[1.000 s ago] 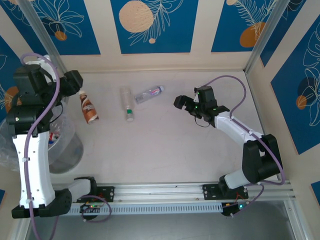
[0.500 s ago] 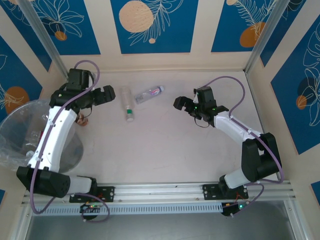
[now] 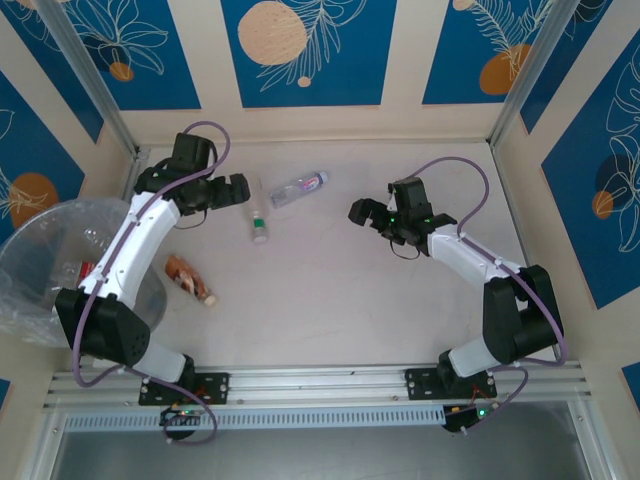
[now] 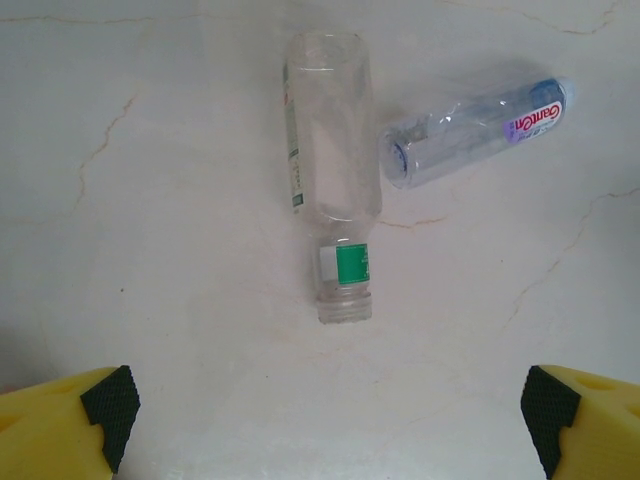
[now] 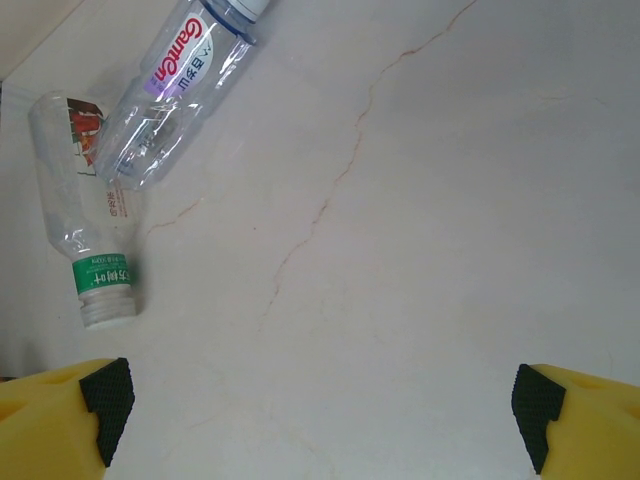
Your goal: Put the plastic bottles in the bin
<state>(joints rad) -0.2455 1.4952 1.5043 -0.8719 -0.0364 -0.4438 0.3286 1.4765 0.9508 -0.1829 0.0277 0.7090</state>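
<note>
Both your grippers are wide open and hold nothing.

Your left gripper (image 4: 327, 415) hangs over the clear bottle with a green band (image 4: 335, 200), which lies flat on the bench (image 4: 150, 250). The blue-cap bottle (image 4: 470, 130) lies just beside it. A brown bottle (image 3: 188, 279) lies alone on the bench, near the bin (image 3: 30, 290) at your left. Your right gripper (image 5: 320, 405) hangs over bare bench, to the right of the two clear bottles, fingers far apart.
</note>
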